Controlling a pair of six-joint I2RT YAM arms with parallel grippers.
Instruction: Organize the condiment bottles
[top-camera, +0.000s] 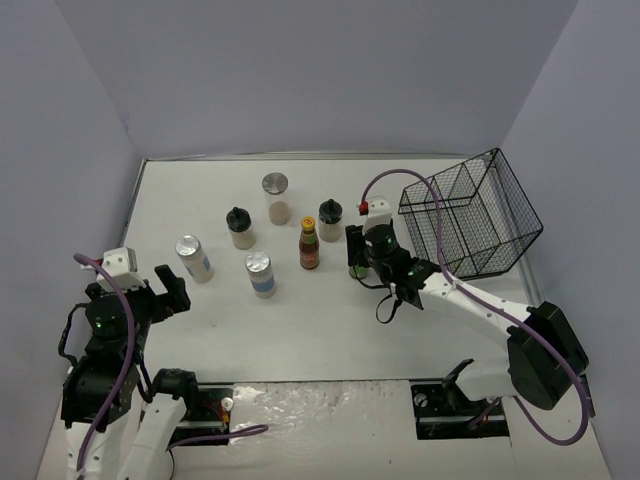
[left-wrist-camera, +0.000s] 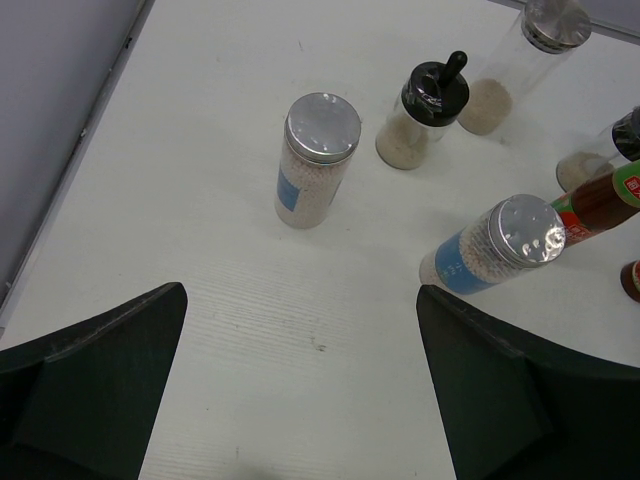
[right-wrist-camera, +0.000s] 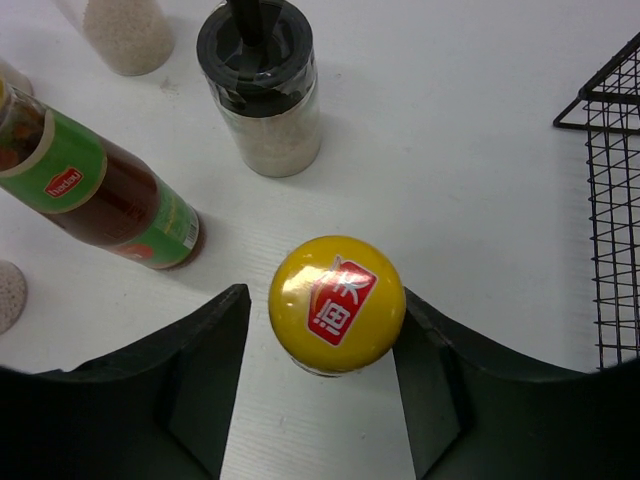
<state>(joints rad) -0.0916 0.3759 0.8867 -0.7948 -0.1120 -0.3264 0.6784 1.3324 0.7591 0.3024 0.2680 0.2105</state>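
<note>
Barely begun: condiment bottles scattered on worktop. Right claw straddles yellow-capped bottle, grip uncertain; left claw wide apart, empty.

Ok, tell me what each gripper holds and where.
Left gripper: nothing. Right gripper straddles the yellow-capped sauce bottle near its cap; whether it clamps it cannot be told.

Left arm folded back, left hand spread wide, right arm extended, right hand narrowed
</note>
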